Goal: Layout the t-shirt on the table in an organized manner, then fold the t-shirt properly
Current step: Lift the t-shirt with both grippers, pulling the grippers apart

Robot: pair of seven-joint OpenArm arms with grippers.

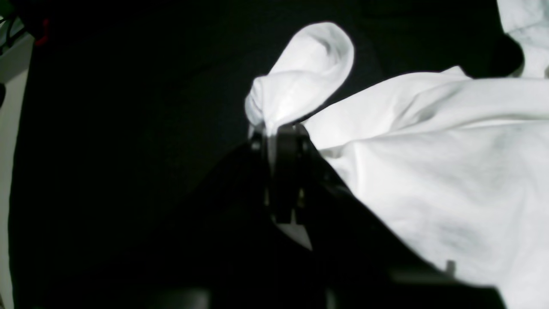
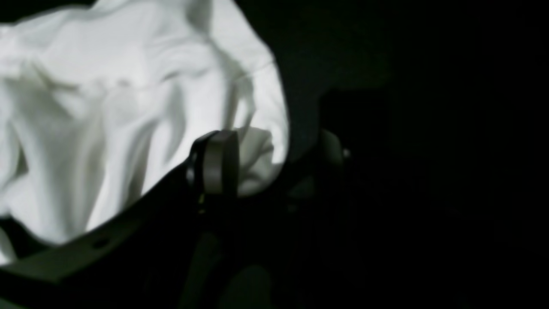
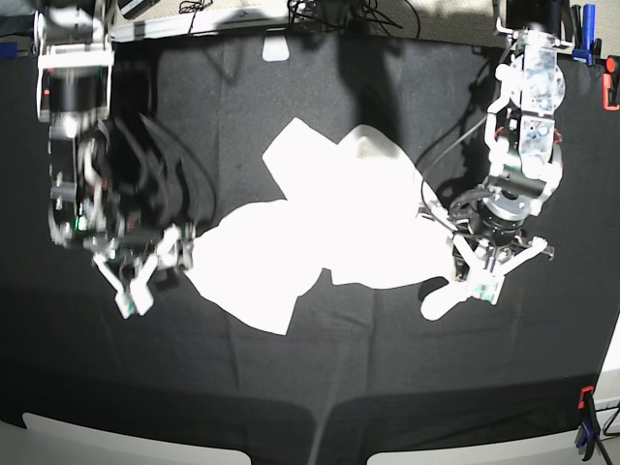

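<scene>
Base view shows one t-shirt point(image 3: 329, 232) lying crumpled near the middle of the table point(image 3: 310, 387), bunched and overlapping itself, so laying it out is barely begun and every fold is still to do, as I judge it. At about three o'clock from the shirt, the left gripper point(image 3: 481, 283) is pinched tight on a twisted corner of cloth. At about nine o'clock, the right gripper point(image 3: 145, 271) stands with jaws well apart at the shirt's edge; the right wrist view shows cloth between them, but no grip. Count: one shirt, one table, two grippers.
</scene>
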